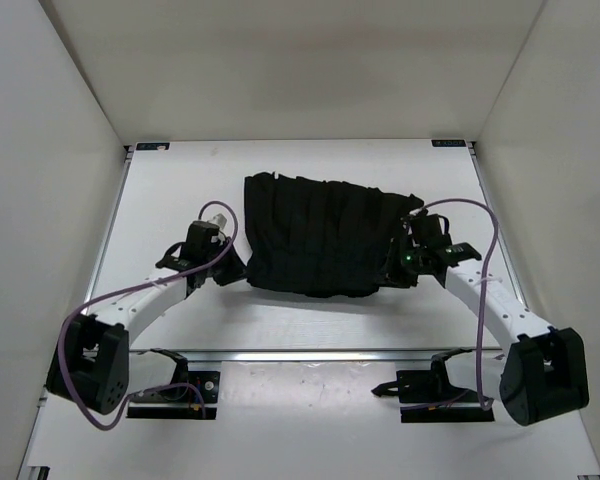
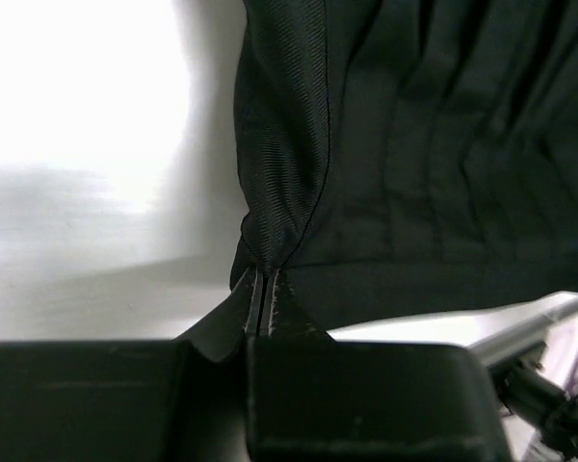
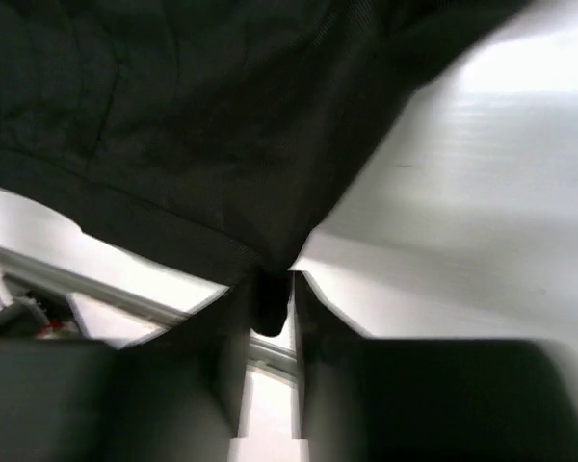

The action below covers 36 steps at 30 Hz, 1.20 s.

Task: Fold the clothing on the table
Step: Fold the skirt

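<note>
- The clothing (image 1: 320, 235) is spread out with its near edge held up off the table (image 1: 180, 180), about midway between the two arms; its pleats run from the far edge toward the near hem.
- The left gripper (image 2: 262, 294) is set at the near left corner of the garment; its fingers are pressed together, with a thin pinch of the hem caught between them.
- The right gripper (image 3: 270, 294) is set at the near right corner; its fingers are drawn almost together, and a dark bunch of fabric is clamped in the narrow gap.
- The fabric is judged soft, light and limp; it can be expected to sag between the two holds while lifted, and the pleats are likely to fan open or bunch unless both corners are carried evenly.
- The fine weave looks smooth, so a shallow pinch may slip; the thicker hem band at each corner is judged the safest place to hold, and a deeper bite there would be firmer than one on a single pleat.
</note>
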Each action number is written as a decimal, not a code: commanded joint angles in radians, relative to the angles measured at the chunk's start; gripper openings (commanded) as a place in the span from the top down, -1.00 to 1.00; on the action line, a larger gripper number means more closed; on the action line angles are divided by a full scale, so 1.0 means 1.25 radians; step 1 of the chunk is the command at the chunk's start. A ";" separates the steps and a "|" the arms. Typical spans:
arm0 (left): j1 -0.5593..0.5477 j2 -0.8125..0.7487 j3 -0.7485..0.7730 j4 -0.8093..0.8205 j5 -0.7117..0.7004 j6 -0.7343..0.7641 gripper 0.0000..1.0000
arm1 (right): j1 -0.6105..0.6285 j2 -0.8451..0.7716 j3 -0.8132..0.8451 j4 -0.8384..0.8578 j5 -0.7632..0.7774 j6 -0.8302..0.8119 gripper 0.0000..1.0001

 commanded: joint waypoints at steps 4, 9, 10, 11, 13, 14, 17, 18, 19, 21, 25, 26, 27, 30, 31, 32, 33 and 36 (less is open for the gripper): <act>0.023 -0.104 -0.104 0.003 0.036 -0.062 1.00 | 0.031 0.040 0.031 -0.102 0.104 -0.076 0.49; 0.047 -0.073 -0.108 -0.004 0.017 -0.028 1.00 | 0.040 -0.029 -0.082 -0.010 0.097 0.009 0.52; 0.042 -0.063 -0.110 -0.006 0.014 -0.030 1.00 | 0.034 -0.035 -0.117 0.022 0.081 0.030 0.53; 0.041 -0.062 -0.111 0.002 0.019 -0.032 1.00 | 0.032 -0.053 -0.155 0.052 0.070 0.040 0.51; 0.032 -0.056 -0.110 0.005 0.007 -0.032 1.00 | 0.014 -0.073 -0.202 0.103 0.025 0.078 0.50; 0.032 -0.058 -0.115 0.007 0.009 -0.032 1.00 | 0.005 -0.084 -0.233 0.141 -0.003 0.089 0.50; 0.038 -0.061 -0.122 0.012 0.015 -0.033 1.00 | 0.009 -0.100 -0.287 0.220 -0.032 0.136 0.45; 0.036 -0.061 -0.125 0.007 0.017 -0.032 1.00 | 0.009 -0.105 -0.309 0.252 -0.043 0.147 0.43; 0.042 -0.062 -0.127 0.013 0.017 -0.030 1.00 | 0.002 -0.115 -0.325 0.275 -0.060 0.169 0.42; 0.041 -0.068 -0.130 0.016 0.020 -0.032 1.00 | -0.012 -0.144 -0.378 0.348 -0.084 0.213 0.40; 0.036 -0.066 -0.132 0.018 0.020 -0.035 1.00 | -0.039 -0.198 -0.448 0.429 -0.116 0.303 0.32; 0.038 -0.064 -0.132 0.017 0.024 -0.035 1.00 | -0.045 -0.201 -0.460 0.442 -0.122 0.308 0.29; 0.037 -0.063 -0.133 0.023 0.027 -0.035 1.00 | -0.055 -0.199 -0.467 0.449 -0.129 0.307 0.28; 0.033 -0.062 -0.135 0.023 0.026 -0.035 1.00 | -0.074 -0.182 -0.488 0.504 -0.173 0.324 0.25; 0.033 -0.061 -0.135 0.027 0.024 -0.038 1.00 | -0.077 -0.176 -0.502 0.524 -0.179 0.333 0.23; 0.039 -0.064 -0.137 0.023 0.023 -0.036 1.00 | -0.076 -0.175 -0.509 0.546 -0.192 0.358 0.24; 0.033 -0.063 -0.138 0.027 0.024 -0.039 1.00 | -0.077 -0.176 -0.518 0.576 -0.196 0.376 0.23; 0.035 -0.066 -0.144 0.029 0.025 -0.040 1.00 | -0.060 -0.164 -0.529 0.619 -0.179 0.419 0.22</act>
